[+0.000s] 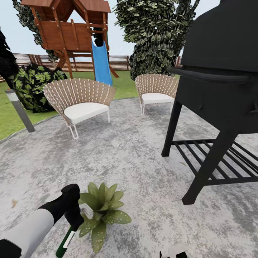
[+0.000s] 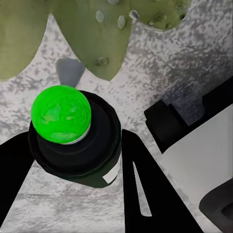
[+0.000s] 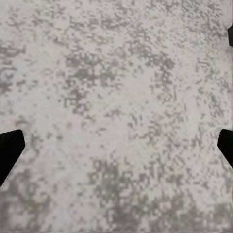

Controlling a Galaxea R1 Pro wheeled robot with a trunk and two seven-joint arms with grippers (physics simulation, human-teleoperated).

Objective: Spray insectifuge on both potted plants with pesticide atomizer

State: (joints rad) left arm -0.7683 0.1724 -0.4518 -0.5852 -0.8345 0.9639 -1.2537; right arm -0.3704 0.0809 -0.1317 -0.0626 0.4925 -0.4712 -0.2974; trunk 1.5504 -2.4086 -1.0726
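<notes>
The pesticide atomizer (image 1: 66,242) hangs low at the head view's bottom left, its dark green body with a white label slanting downward. My left gripper (image 1: 74,221) is shut on its upper part. In the left wrist view the atomizer's bright green dot (image 2: 61,114) tops the black body, with a dark finger (image 2: 145,189) on each side. One potted plant (image 1: 102,211), a low rosette of speckled olive leaves, sits on the paving right beside the atomizer, and its leaves (image 2: 94,34) lie just beyond the nozzle. My right gripper (image 3: 116,148) is open over bare grey paving.
A black grill (image 1: 218,93) on legs stands close at the right. Two wicker chairs (image 1: 80,100) (image 1: 156,89) sit further back on the stone paving (image 1: 129,157). A short lamp post (image 1: 19,109) marks the lawn edge at left. Beyond are a wooden playset with a blue slide (image 1: 101,62), bushes and the fence.
</notes>
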